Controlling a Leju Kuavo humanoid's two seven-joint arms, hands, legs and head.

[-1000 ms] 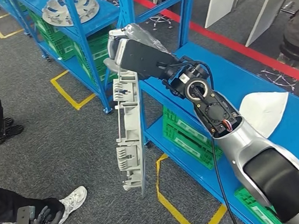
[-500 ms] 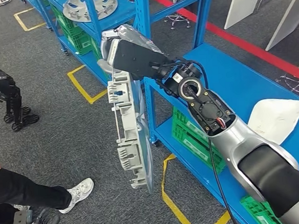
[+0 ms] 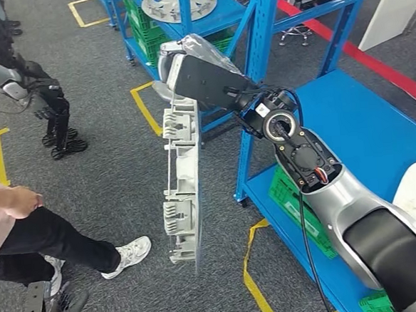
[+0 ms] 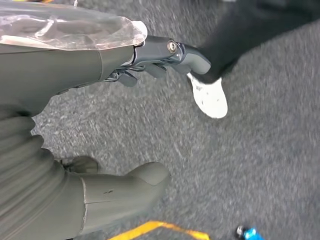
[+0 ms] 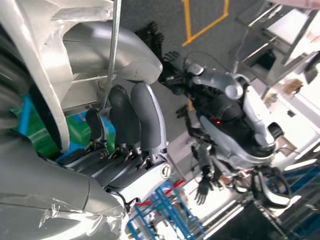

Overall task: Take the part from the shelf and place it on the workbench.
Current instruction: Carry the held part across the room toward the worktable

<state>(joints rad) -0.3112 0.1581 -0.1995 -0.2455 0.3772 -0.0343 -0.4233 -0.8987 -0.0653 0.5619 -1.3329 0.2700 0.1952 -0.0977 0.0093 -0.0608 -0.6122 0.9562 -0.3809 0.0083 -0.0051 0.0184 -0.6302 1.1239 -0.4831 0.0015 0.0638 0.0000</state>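
Grey part [image 3: 182,190] hangs gripped by the right robot hand [image 3: 181,76] — view has swung; left robot hand [image 4: 113,120] spread.

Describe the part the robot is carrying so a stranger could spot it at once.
Start at the blue shelving and follow the silver right arm out over the grey carpet. From the right hand hangs the part, a long pale grey ribbed plastic panel, unlike the round one on the shelf.

I can read no words, numbers or brand names anywhere. A small round emblem [image 5: 165,171] sits on the back of my right hand [image 5: 124,135], too small to make out.
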